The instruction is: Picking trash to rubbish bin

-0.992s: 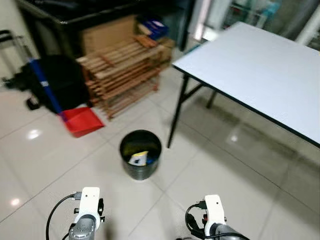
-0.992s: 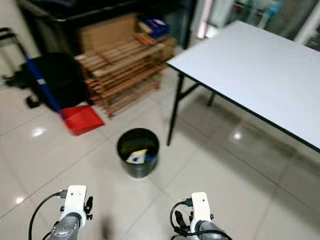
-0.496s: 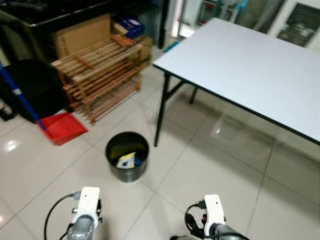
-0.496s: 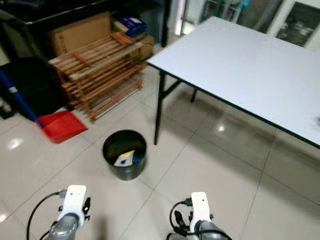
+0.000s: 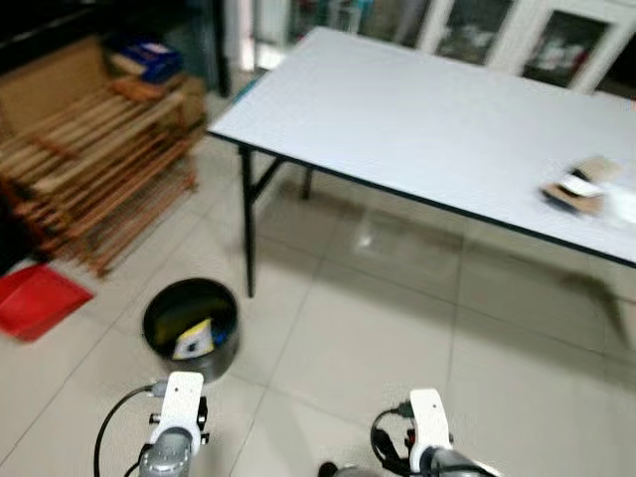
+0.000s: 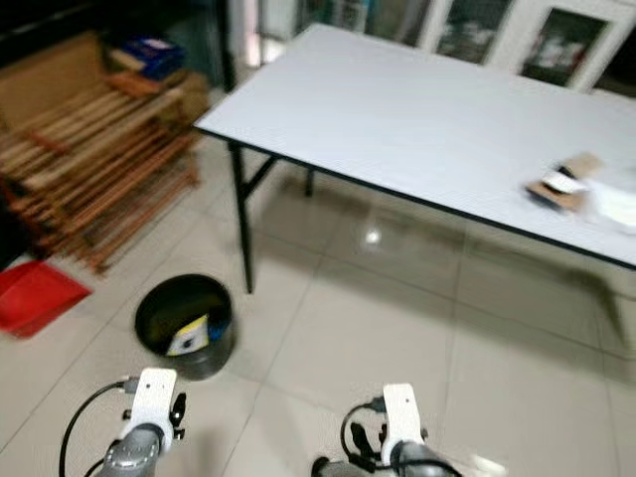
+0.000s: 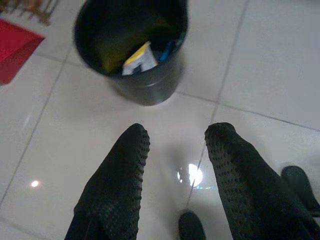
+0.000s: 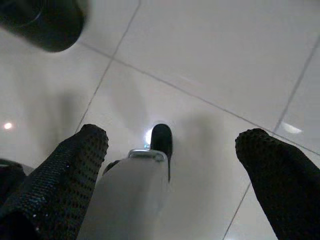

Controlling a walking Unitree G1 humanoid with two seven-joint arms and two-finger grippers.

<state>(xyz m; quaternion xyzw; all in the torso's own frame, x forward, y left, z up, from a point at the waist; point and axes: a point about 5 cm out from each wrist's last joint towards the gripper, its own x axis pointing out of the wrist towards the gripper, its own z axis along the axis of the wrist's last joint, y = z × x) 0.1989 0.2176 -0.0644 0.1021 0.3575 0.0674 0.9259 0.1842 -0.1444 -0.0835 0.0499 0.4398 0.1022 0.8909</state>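
A white tabletop on black legs stands over glossy floor tiles, with stacked wooden racks, a cardboard box and a red dustpan off its left end.

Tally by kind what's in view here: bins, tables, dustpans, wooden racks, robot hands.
Rubbish bin: 1
Table: 1
Red dustpan: 1
Wooden rack: 1
Robot hands: 2, left hand and right hand, both open
Total: 6

silver arms, white wrist blocks, looped black cables, left hand with black dimpled fingers
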